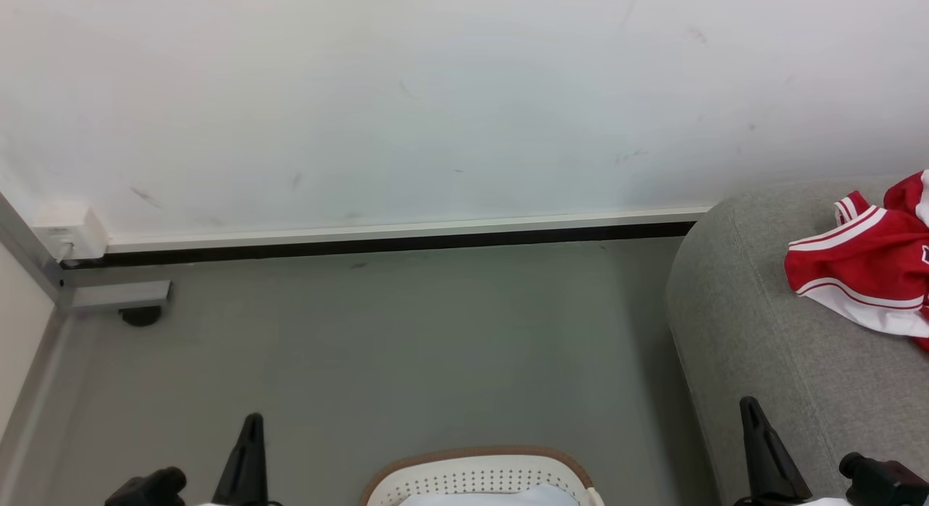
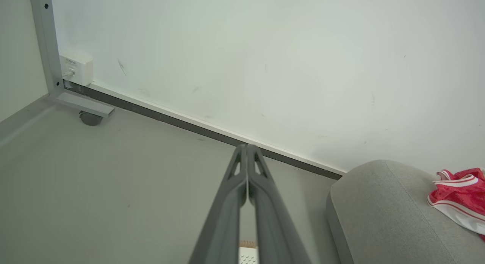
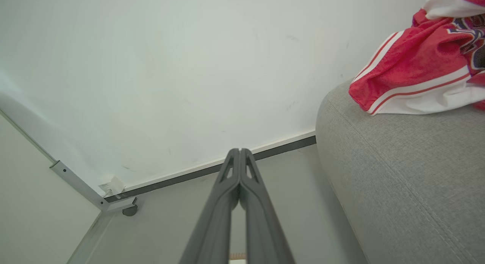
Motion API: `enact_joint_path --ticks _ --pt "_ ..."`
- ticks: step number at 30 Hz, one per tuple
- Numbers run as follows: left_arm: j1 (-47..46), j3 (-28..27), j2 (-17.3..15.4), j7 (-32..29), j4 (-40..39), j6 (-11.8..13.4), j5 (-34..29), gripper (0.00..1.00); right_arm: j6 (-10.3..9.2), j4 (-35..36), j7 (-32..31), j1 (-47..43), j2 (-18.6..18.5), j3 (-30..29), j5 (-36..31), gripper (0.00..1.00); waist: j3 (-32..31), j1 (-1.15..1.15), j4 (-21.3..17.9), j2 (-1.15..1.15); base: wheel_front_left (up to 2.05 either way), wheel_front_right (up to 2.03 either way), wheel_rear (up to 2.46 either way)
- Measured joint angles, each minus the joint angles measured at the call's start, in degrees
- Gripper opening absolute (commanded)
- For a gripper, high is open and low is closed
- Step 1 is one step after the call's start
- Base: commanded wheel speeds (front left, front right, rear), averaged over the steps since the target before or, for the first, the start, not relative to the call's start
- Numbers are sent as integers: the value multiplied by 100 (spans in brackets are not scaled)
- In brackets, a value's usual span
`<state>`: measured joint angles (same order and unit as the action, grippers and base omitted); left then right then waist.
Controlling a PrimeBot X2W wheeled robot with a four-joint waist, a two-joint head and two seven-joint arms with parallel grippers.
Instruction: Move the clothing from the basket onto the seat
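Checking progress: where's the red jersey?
The jersey lies on the grey couch at the head view's right edge, apart from the basket at bottom centre.

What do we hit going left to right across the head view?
wall socket → caster → left fingers → basket → right fingers → jersey

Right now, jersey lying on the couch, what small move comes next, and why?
Probably tilt the head down to check the basket, mostly cut off here: the jersey lies on the couch, and the left fingers and right fingers are shut, empty.
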<state>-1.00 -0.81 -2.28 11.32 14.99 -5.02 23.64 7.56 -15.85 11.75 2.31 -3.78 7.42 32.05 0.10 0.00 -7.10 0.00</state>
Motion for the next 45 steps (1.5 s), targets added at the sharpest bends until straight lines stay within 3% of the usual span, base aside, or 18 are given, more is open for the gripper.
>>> enact_joint_path --ticks 23,45 --pt "-125 -157 -4 -527 -32 -58 2073 0 0 51 -472 89 -10 -333 1852 0 2 0 144 0 0 0 0" --pt "-250 -287 -13 -931 -48 -109 3574 0 -1 96 -871 164 -11 -613 3242 0 3 0 281 0 0 0 0"
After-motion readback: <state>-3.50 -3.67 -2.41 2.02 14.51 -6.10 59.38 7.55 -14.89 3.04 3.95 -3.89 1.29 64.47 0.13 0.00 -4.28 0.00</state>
